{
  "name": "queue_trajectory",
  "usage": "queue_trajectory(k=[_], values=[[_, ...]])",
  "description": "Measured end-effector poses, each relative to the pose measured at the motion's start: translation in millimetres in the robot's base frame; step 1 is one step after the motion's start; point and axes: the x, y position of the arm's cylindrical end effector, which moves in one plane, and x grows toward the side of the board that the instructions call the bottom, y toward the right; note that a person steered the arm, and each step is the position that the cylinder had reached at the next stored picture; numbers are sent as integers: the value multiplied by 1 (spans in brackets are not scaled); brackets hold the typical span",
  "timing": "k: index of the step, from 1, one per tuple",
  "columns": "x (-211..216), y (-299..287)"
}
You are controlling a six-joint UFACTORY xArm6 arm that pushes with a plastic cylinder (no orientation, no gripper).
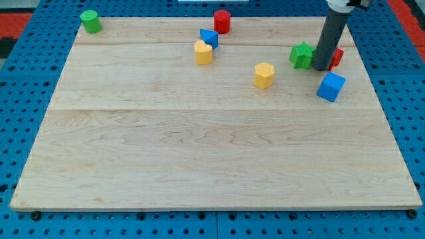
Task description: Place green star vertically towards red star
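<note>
The green star [302,56] lies at the view's upper right on the wooden board [199,153]. The red star [336,57] is just to its right, mostly hidden behind my rod. My tip [321,68] rests on the board between the two stars, touching or nearly touching the green star's right side.
A blue cube [331,87] sits just below the tip. A yellow hexagonal block [263,75] lies left of the green star. A second yellow block [203,52], a blue block [209,38] and a red cylinder [222,21] stand at top centre. A green cylinder [90,21] is top left.
</note>
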Motion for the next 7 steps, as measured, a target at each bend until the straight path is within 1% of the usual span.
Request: queue_trajectory(k=[1, 2, 3, 4, 7], values=[[-4, -1], [12, -1], [26, -17], [17, -36], [-54, -44]])
